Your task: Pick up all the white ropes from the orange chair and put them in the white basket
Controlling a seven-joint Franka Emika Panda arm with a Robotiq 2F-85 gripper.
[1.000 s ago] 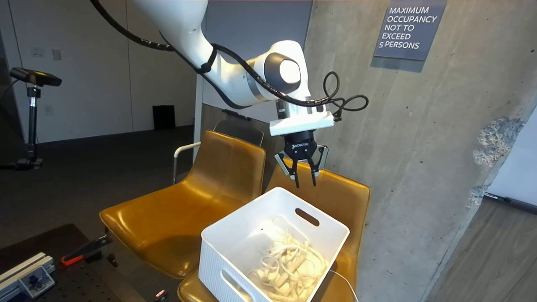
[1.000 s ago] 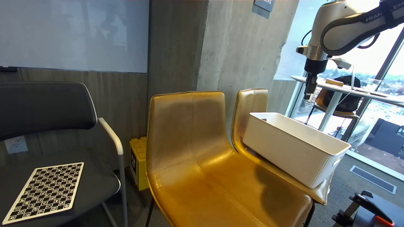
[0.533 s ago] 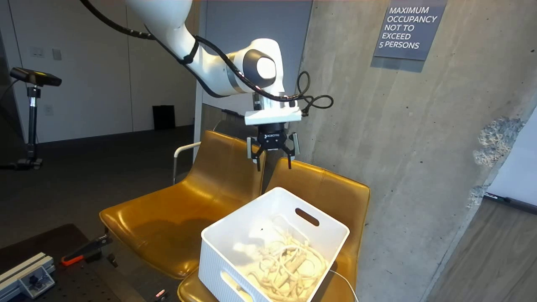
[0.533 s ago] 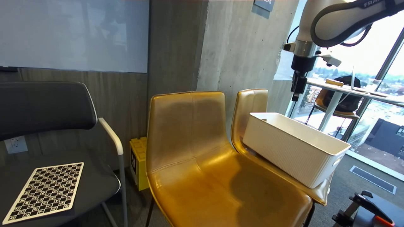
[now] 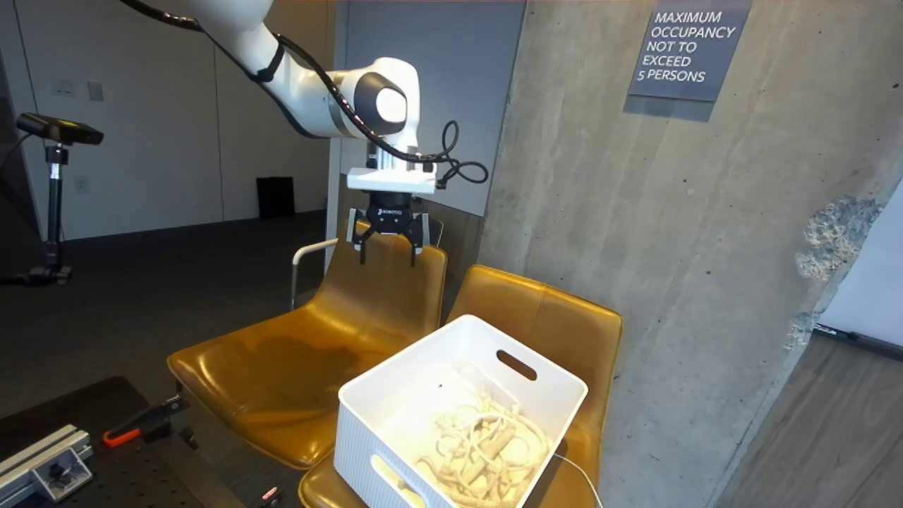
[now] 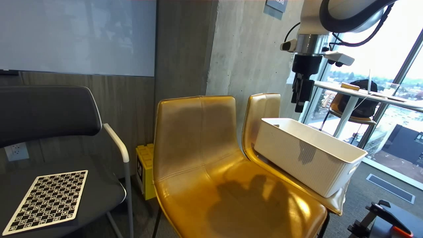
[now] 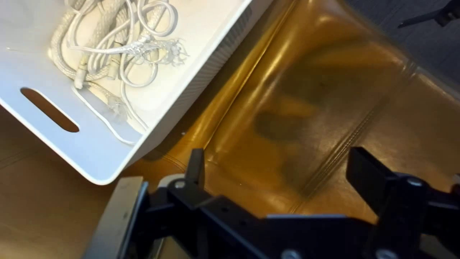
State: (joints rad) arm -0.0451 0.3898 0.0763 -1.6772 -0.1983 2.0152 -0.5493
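Two orange chairs (image 6: 195,132) stand side by side near a concrete wall (image 5: 705,233). The gripper (image 7: 276,160) hangs over one of them, its jaws spread wide with nothing between. Below it and to one side, on the other one, is the basket (image 7: 97,151), a corner of its rim nearest. Past that corner, farther off the same way, the ropes (image 7: 102,27) lie inside, a loose tangle without clear long axis. They look delivered; any touching-up would, I judge, mean crossing the rim before descending.
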